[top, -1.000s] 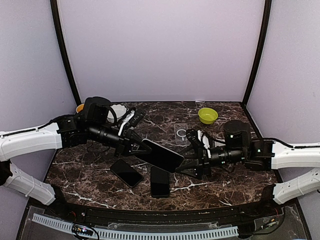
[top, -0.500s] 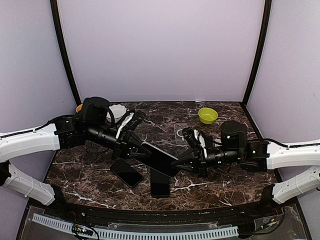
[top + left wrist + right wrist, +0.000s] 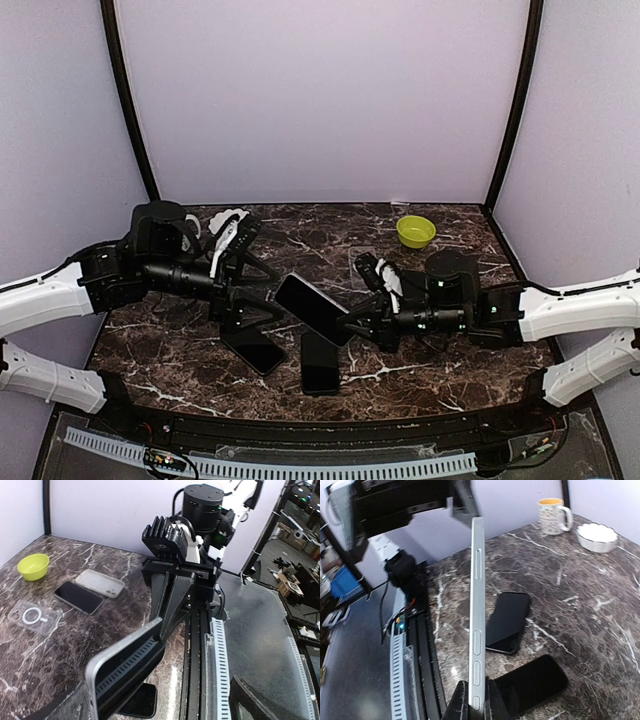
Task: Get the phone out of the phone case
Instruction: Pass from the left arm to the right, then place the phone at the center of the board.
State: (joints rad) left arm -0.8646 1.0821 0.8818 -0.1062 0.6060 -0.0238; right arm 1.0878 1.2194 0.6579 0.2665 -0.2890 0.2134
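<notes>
Above the middle of the desk (image 3: 430,375), seen from overhead, the right hand (image 3: 350,318) is closed tight on the lower end of the phone (image 3: 312,306), which hangs tilted in the air. The left hand (image 3: 265,296) stands spread wide just beside the phone's other end, gripping nothing. That single end-pinch is the risk, I judge: the long, unsupported phone could pivot or slip out and drop. It would land on the left spare phone (image 3: 252,347) or the middle spare phone (image 3: 320,362) lying flat below. One clear ring case (image 3: 362,265) and one green bowl (image 3: 416,231) sit farther back.

From the left wrist, its own fingers (image 3: 250,700) are far apart, with the phone's grey edge between them and apart from both. Past the ring case lie a fourth phone (image 3: 77,597) and a frosted case (image 3: 100,582) side by side. By my count that makes four phones and two loose cases.

From the right wrist, the phone stands edge-on, pinched at its very end, with its side buttons showing. Whether any case clings to it I cannot tell. One mug (image 3: 552,515) and one white bowl (image 3: 596,532) sit at the far corner.
</notes>
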